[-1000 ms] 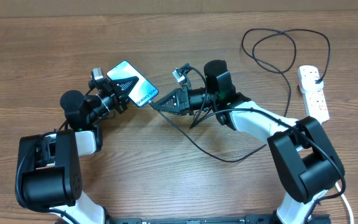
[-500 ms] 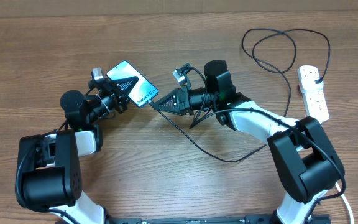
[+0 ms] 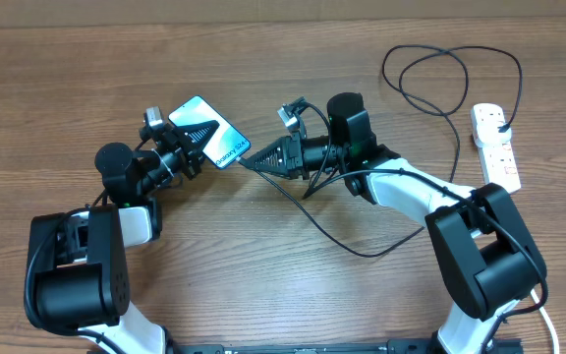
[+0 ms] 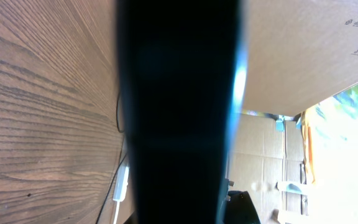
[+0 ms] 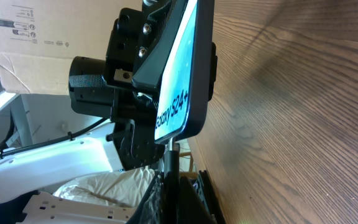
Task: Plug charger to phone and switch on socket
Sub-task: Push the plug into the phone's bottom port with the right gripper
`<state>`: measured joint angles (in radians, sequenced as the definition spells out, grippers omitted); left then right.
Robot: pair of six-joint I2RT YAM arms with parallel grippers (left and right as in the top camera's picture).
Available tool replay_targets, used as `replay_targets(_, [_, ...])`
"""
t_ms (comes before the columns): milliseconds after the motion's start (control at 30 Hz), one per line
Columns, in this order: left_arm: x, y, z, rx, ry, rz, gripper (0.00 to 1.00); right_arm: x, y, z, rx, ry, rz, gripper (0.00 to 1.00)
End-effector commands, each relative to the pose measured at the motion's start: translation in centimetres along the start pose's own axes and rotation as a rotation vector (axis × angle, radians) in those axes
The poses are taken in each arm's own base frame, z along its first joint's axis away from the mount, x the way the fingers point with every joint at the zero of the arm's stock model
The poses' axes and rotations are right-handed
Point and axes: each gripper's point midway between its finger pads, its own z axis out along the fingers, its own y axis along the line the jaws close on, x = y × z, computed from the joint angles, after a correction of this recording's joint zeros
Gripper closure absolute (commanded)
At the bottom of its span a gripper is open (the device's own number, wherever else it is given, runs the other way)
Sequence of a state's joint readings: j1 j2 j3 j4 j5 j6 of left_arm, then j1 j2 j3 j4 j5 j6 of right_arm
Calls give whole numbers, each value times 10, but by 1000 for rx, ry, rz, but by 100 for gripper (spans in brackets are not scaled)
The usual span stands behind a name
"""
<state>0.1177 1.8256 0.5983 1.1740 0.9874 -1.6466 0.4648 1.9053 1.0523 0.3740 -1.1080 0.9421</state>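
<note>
L claw pinching phone; R claw pinching charger tip, port contact unclear.

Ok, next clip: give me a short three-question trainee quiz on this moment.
1. True or false: the phone is lying loose, held by nothing.
2. What does the right end effector grip? A the charger cable; B the phone; C nothing.
3. On which side of the robot is the power strip?
Key: 1 false, the left end effector holds it; 2 A; 3 its right.
</note>
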Motion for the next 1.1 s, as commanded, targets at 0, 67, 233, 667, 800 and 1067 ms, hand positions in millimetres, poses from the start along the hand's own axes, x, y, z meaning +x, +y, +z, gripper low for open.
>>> replay_targets(0, [7, -15, 3, 24, 38, 57, 96, -7, -8, -2, 21, -35, 7, 96])
replay_targets(67, [7, -15, 4, 24, 37, 57, 96, -7, -8, -2, 21, -35, 7, 96])
replay_targets(233, [7, -15, 4, 24, 37, 57, 95, -6, -7, -1, 20, -34, 6, 96])
replay_targets(667, [8, -15, 7, 25, 31, 35, 95, -6, -6, 9, 38, -57, 6, 96])
replay_targets(800, [11, -15, 9, 24, 37, 25, 95, -6, -7, 14, 47, -66, 1, 96])
replay_targets(1067, [14, -15, 10, 23, 53, 27, 95, -10, -9, 14, 63, -93, 5, 96])
